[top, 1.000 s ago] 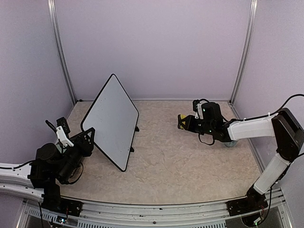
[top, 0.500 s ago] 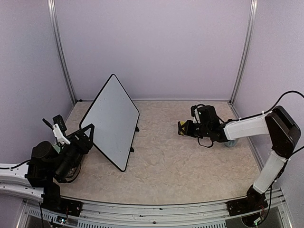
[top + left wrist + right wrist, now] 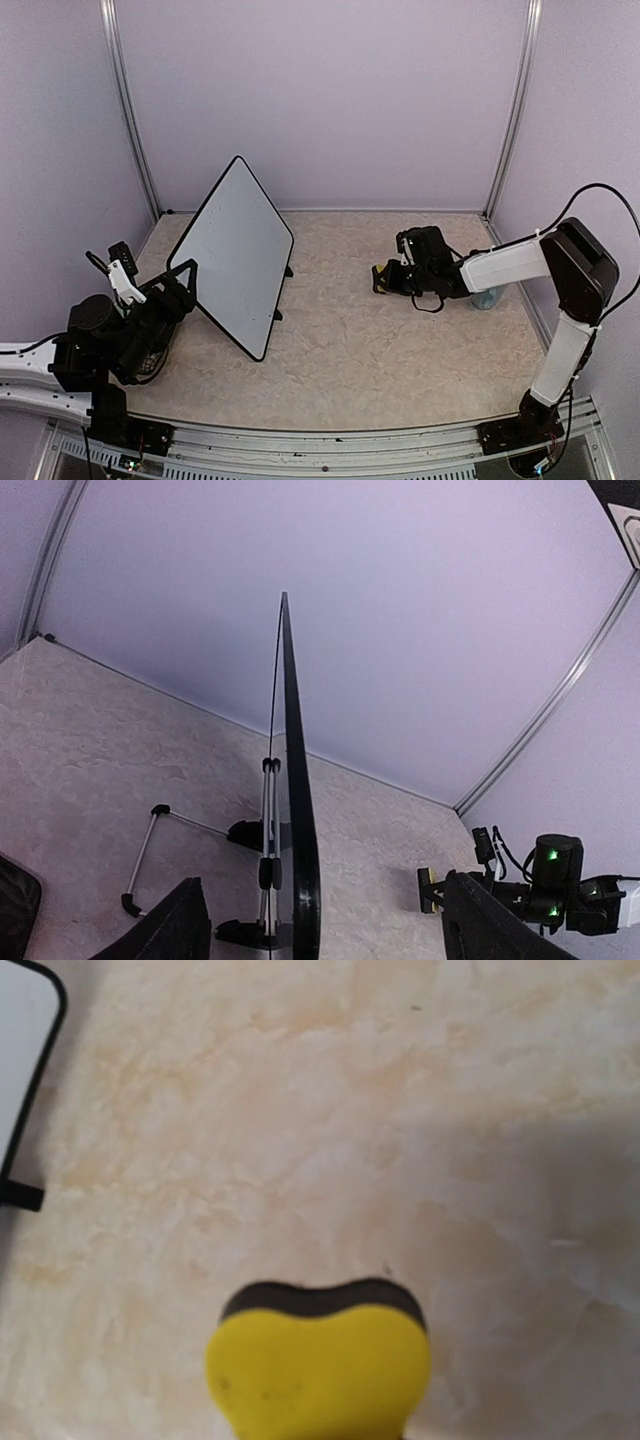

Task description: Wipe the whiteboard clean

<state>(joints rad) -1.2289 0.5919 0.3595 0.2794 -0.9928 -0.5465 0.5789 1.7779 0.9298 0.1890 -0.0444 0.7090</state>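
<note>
one whiteboard [image 3: 235,260] stands propped, leaning left, face rightward, long axis unclear; left fingers [image 3: 170,925] spread apart, right fingers [image 3: 388,283] clamp one yellow eraser [image 3: 318,1370]

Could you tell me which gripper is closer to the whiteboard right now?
Left. The left gripper sits at the whiteboard's near edge, with its open jaws either side of it. The right gripper is far off to the right, holding a yellow eraser.
</note>
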